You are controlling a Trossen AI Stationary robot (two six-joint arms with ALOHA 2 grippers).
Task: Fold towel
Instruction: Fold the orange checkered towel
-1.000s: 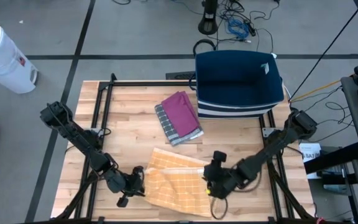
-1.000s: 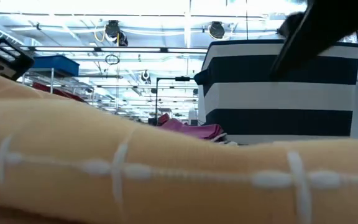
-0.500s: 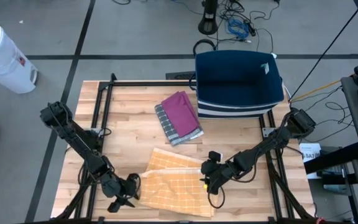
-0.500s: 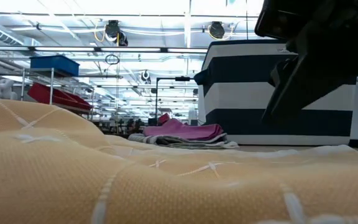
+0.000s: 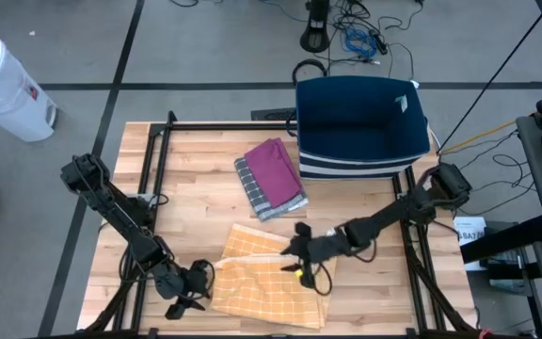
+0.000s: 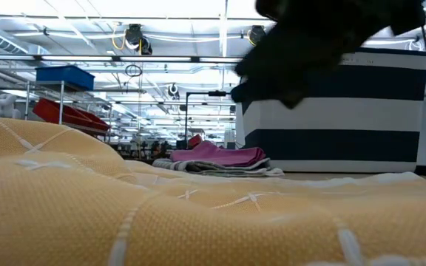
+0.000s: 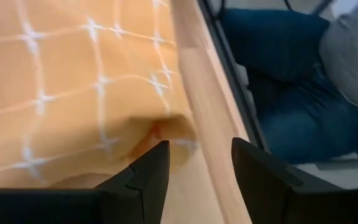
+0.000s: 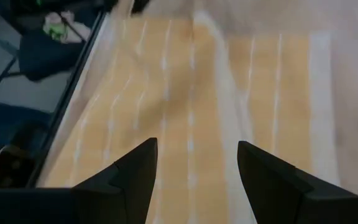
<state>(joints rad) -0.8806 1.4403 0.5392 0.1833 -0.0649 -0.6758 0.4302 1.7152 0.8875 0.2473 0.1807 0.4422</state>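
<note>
The left gripper [image 5: 199, 290] has let go of the yellow cloth towel with thin white check lines [image 5: 266, 282]. 1 second ago it was pinching the towel's left edge; now it sits just off that edge, low on the light wooden slat table [image 5: 196, 179], and its 2 dark fingers [image 7: 148, 171] stand apart with nothing between them. In the left wrist view a soft folded corner of the towel lies just past the fingertips, not touching them. Beyond the table edge there, a person's leg in blue jeans [image 7: 278, 74] shows.

The right gripper [image 5: 296, 259] has moved. 1 second ago it was at the towel's right side; now its arm reaches farther left and it hangs over the upper middle of the towel. Its fingers [image 8: 135, 171] are partly open and hold nothing.

The towel lies at the front middle of the table, partly folded and a bit rumpled, with its front edge close to the table's front edge. There is bare wood to the left of it and to the right of it.

Behind the towel, a small gap away, lies a folded pink and grey cloth [image 5: 271, 176]. Farther back, on the right, stands a dark blue basket with white stripes [image 5: 360, 127].
</note>
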